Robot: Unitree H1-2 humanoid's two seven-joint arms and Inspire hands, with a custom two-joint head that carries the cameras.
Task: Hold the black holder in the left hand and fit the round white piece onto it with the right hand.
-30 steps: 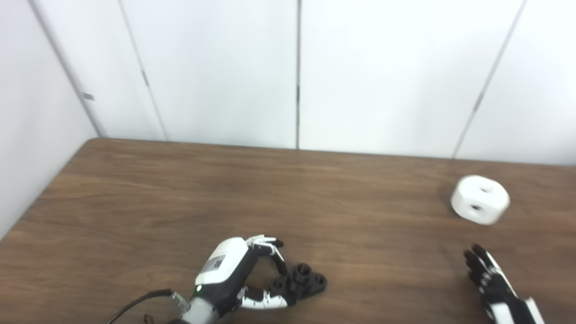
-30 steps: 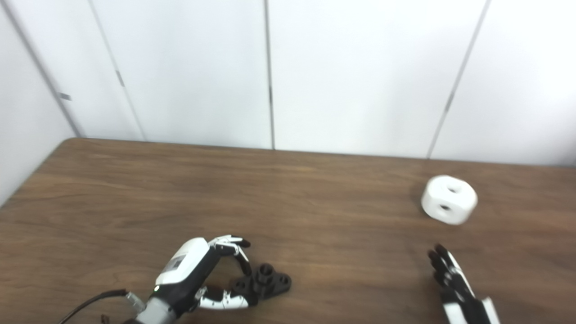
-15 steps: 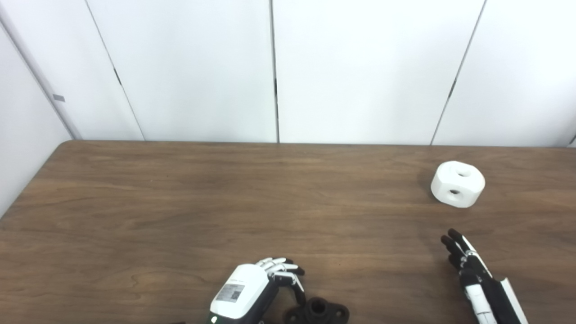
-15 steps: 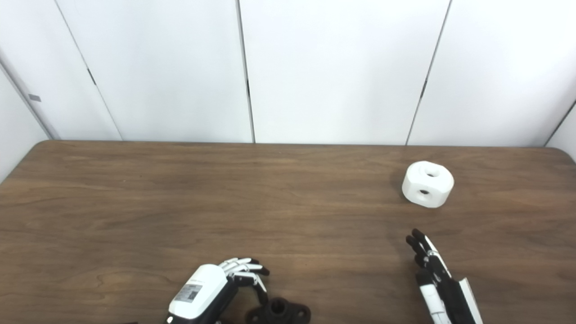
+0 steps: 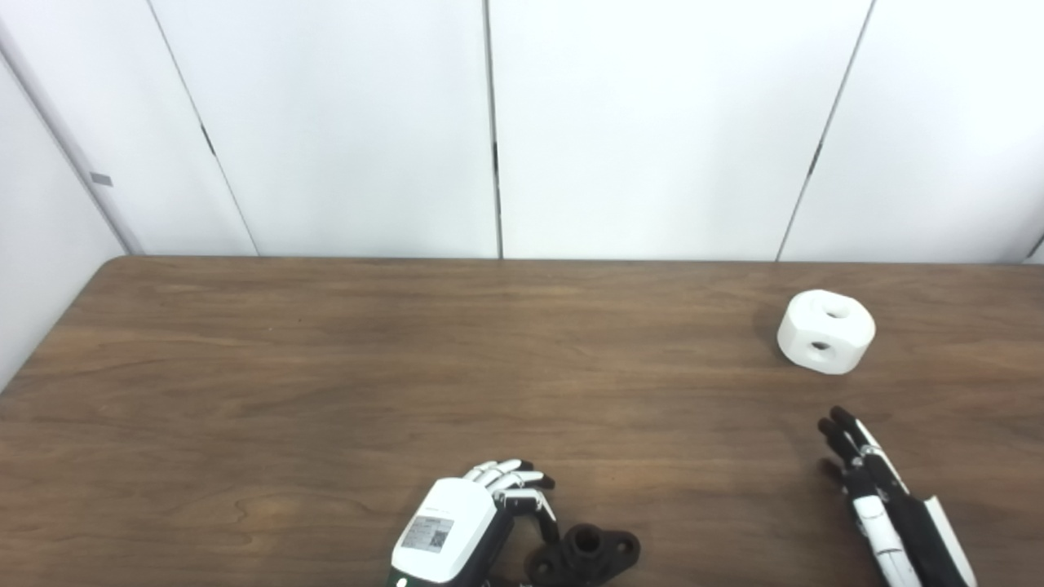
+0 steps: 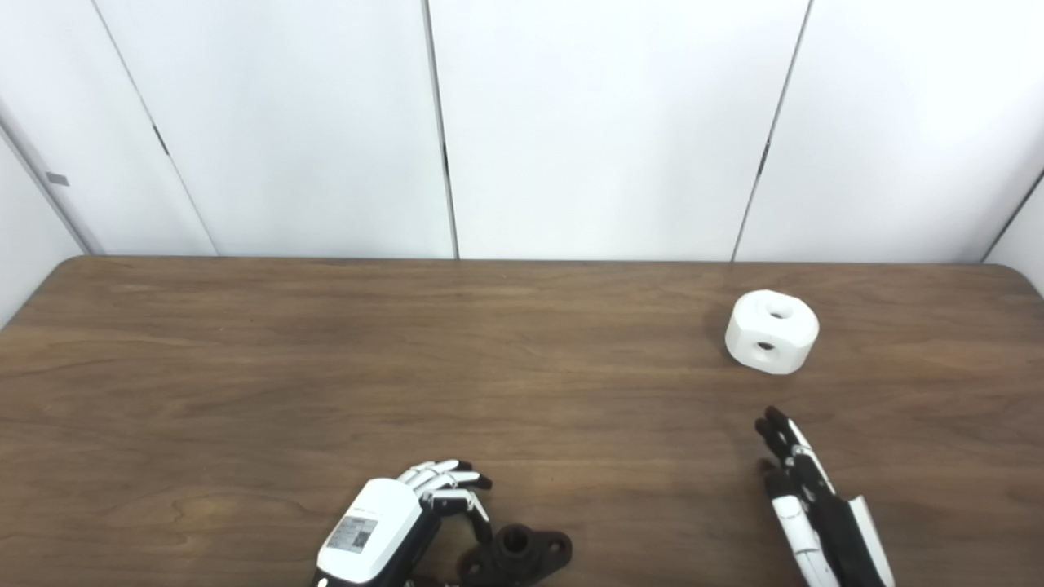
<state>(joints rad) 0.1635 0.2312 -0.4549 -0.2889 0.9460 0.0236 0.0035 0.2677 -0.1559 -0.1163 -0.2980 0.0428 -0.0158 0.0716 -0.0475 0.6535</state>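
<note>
The black holder (image 5: 589, 554) is at the table's near edge, a short tube with round lobes, its right end a little raised. My left hand (image 5: 461, 534) is beside it on the left, fingers (image 5: 522, 487) curled down onto its left end; the thumb is hidden. The round white piece (image 5: 825, 332) with two holes stands at the far right of the table. My right hand (image 5: 869, 489) is nearer than the white piece and apart from it, fingers stretched out towards it, holding nothing. The same shows in the right eye view: holder (image 6: 515, 556), white piece (image 6: 771, 330).
The brown wooden table (image 5: 408, 367) ends at white wall panels (image 5: 489, 122) behind and at a rounded corner at the far left. Nothing else stands on it.
The camera has swung right and straightened. The left hand has stayed curled on the holder, which has turned slightly. The right hand has moved a little forward towards the white piece.
</note>
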